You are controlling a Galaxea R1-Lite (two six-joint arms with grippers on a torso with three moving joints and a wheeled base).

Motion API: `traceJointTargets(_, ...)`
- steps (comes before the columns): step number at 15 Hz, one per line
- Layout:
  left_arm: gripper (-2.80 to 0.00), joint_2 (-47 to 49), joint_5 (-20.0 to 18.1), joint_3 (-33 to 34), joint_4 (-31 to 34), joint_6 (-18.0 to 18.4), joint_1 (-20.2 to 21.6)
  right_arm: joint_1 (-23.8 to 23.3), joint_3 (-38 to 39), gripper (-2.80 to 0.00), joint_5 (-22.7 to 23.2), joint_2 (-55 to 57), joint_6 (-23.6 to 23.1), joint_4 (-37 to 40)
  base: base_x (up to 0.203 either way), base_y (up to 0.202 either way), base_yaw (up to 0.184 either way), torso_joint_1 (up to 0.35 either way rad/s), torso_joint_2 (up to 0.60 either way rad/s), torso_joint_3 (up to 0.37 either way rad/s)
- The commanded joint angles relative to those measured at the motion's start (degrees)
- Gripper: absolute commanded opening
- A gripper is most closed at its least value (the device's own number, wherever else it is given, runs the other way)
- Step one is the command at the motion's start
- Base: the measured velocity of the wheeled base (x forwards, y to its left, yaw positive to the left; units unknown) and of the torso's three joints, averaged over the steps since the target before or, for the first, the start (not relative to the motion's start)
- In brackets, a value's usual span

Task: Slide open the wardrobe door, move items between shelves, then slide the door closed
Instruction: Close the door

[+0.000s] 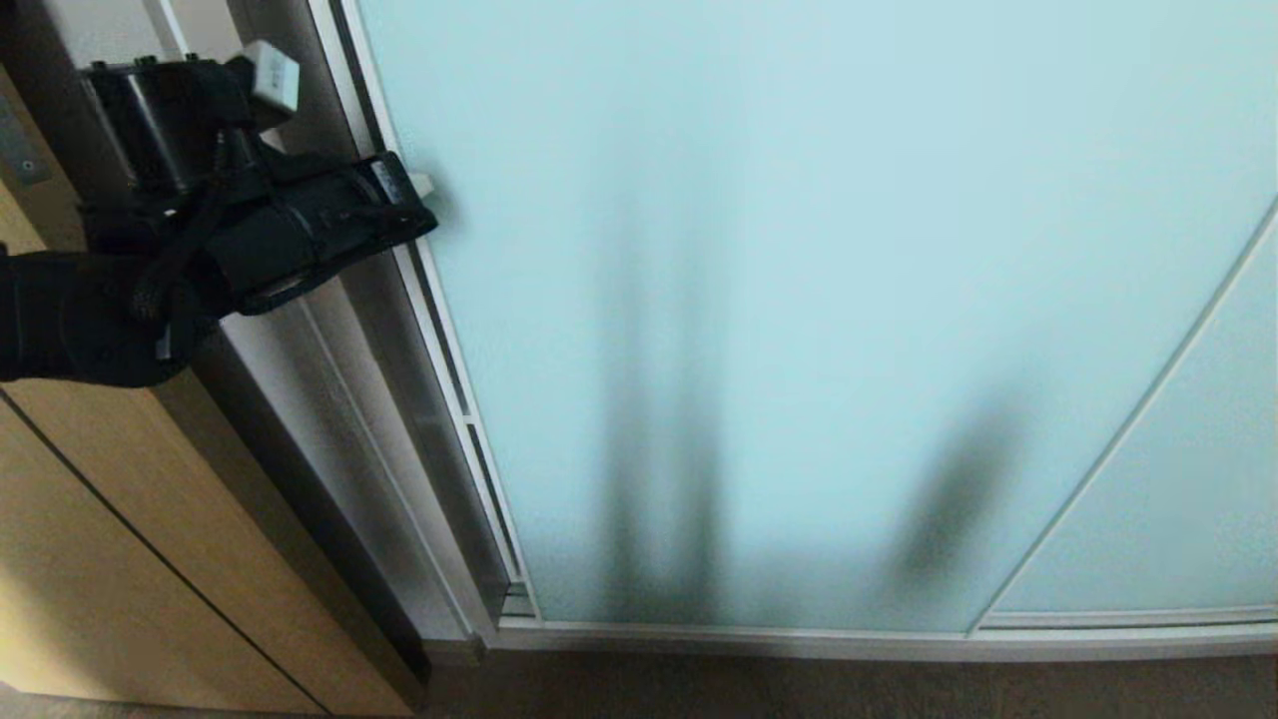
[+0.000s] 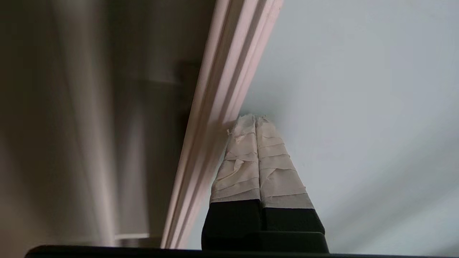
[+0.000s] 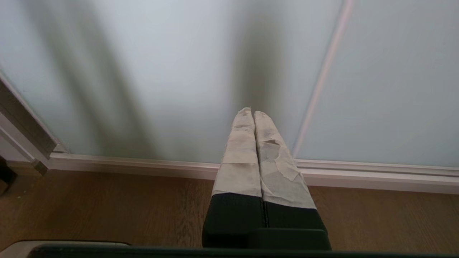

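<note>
frosted aqua sliding wardrobe door (image 1: 799,300), slim pale frame, not quite shut

Sliding door (image 1: 799,250), frosted aqua glass: 1, w/ 2 panes split by 1 curved silver strip (image 1: 1128,429).
Wooden door (image 1: 90,559), at wardrobe's left edge: 1.
Grippers: 2, left (image 1: 424,185) and right (image 3: 252,114).
Taped fingers: 2 per gripper.
Floor (image 3: 107,208), wood: 1.

Frosted pale aqua glass sliding wardrobe door (image 1: 799,250), plain, blurred dark streaks showing through; slim silver-white frame (image 1: 439,330). Light tan wooden door (image 1: 90,559), thin dark seam. Brown wood-grain floor (image 3: 107,208). Black left tool (image 2: 255,118), fingers (image 2: 272,157) wrapped in cream tape.
</note>
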Motion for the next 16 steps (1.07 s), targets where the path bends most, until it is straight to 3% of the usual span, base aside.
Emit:
traceJointTargets(1, -2.8, -2.69, -1.12, 2.83, -1.49, 0.0, -0.18, 0.0, -0.09, -2.8, 0.0, -0.01, 0.0, -0.01, 0.0, 0.0, 0.0, 0.0, 0.0, 0.0)
traceJointTargets(13, -2.8, -4.61, -1.41, 4.75, -2.21, 0.1, -0.15, 0.0, 0.0, -2.8, 0.0, -0.01, 0.0, -0.01, 0.0, 0.0, 0.0, 0.0, 0.0, 0.0)
traceJointTargets(16, -2.8, -7.4, -3.14, 6.56, -2.11, -0.02, -0.07, 0.0, 0.0, -2.8, 0.0, -0.01, 0.0, -0.01, 0.0, 0.0, 0.0, 0.0, 0.0, 0.0)
